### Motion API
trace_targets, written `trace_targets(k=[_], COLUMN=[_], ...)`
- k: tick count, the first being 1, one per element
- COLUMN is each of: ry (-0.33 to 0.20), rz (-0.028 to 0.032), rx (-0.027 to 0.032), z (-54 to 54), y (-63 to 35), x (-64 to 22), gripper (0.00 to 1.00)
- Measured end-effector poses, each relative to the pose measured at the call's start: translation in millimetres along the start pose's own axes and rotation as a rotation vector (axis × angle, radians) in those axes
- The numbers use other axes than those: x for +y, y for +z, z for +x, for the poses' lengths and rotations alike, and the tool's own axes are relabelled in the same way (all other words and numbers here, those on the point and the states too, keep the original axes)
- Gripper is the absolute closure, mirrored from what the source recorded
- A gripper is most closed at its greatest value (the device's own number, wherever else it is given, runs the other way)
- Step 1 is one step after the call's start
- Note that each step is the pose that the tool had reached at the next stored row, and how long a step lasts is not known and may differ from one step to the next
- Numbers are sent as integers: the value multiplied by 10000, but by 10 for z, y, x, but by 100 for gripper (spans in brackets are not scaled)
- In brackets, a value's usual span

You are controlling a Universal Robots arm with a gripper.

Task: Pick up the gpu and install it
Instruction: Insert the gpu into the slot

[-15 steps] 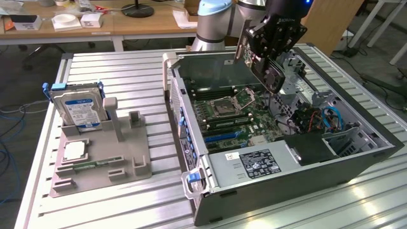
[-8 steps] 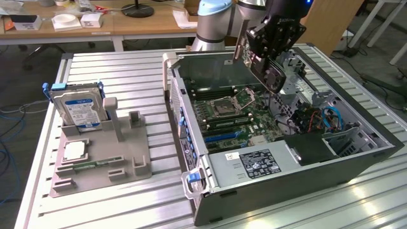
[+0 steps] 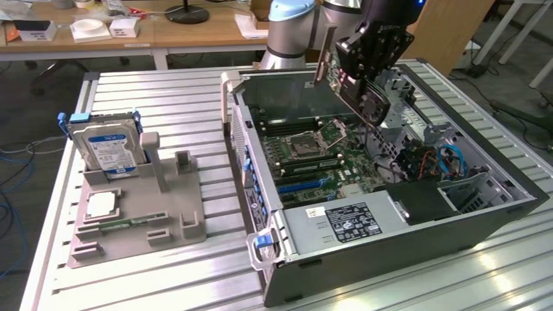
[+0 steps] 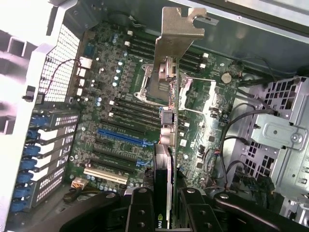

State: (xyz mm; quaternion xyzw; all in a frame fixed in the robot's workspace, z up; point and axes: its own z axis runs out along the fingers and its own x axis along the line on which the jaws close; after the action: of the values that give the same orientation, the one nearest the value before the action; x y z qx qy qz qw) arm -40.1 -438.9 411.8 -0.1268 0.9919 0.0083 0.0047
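My gripper (image 3: 370, 61) is shut on the gpu (image 3: 359, 91), a thin card with a dark fan housing and a long silvery bracket (image 3: 322, 55) at its end. It hangs tilted above the open computer case (image 3: 346, 259), over the motherboard (image 3: 315, 152). In the wrist view the gpu (image 4: 163, 169) runs edge-on away from the black fingers (image 4: 141, 212), its silvery bracket (image 4: 176, 34) pointing toward the case's far wall. Below it lie the blue expansion slot (image 4: 120, 137), a white slot (image 4: 104, 175) and the CPU socket (image 4: 159, 87). The card is apart from the board.
A grey holder (image 3: 142, 214) on the slatted table at the exterior view's left carries a silver hard drive (image 3: 105, 146), a chip and a memory stick (image 3: 129, 223). Inside the case sit the power supply (image 3: 346, 223), drive cage (image 4: 282, 135) and loose cables (image 3: 449, 162). Desks stand behind.
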Motion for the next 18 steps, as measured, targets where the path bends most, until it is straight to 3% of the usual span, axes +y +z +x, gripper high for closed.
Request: trace_targets(k=[18], ry=[-1128], rz=[-13], rx=[17], z=[1], y=[0], x=[0], gripper=[73])
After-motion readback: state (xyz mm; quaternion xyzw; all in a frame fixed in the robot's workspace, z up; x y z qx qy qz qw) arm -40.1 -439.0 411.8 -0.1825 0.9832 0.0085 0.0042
